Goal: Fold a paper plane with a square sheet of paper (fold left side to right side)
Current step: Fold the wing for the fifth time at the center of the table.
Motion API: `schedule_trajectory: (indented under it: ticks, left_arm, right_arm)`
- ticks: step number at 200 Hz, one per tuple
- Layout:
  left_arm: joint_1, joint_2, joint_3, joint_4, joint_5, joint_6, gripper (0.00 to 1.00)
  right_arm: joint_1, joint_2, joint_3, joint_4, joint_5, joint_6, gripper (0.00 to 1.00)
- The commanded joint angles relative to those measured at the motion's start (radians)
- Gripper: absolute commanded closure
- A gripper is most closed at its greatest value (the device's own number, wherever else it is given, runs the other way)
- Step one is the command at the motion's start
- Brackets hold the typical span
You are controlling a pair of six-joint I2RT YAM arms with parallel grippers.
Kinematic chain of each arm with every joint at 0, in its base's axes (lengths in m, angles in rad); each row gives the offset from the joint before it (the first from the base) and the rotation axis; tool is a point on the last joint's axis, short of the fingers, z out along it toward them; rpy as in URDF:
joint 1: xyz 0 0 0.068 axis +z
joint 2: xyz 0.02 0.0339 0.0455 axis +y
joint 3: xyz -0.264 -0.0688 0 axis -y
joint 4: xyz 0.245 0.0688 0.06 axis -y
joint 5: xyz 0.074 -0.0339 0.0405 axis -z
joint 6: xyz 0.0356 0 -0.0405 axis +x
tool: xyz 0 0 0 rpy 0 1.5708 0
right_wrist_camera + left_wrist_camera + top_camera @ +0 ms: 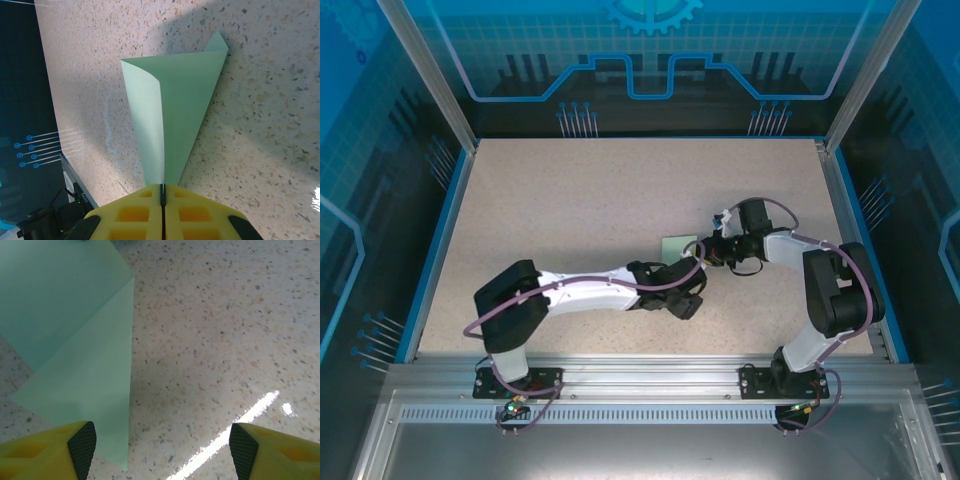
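Right wrist view: right claw [162,194] pinches the half-folded paper [187,95], its flap curling at 11 o'clock; left claw [161,445] spread. Creasing and later folds likely remain.

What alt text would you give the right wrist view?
The right fingers, shut together, pinch the narrow end of a folded mint-green paper that fans out away from the camera over a speckled table. Its left flap curls over; a dark wall lies at the left.
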Motion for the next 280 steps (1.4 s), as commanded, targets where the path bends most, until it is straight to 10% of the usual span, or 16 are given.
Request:
schedule_trajectory:
  ticks: [1, 230, 280]
  left_arm:
    - [-0.019, 0.061, 0.067, -0.124, -0.138, -0.020, 0.26]
    - [-0.007, 0.221, 0.152, -0.169, -0.179, -0.067, 0.60]
    - [-0.004, 0.162, 0.141, -0.165, -0.191, -0.053, 0.48]
  right_arm:
    - [0.019, 0.019, 0.023, -0.029, 0.002, 0.012, 0.93]
    - [0.026, 0.050, 0.051, -0.101, 0.012, -0.049, 0.92]
    - [0.022, 0.061, 0.056, -0.108, 0.012, -0.023, 0.92]
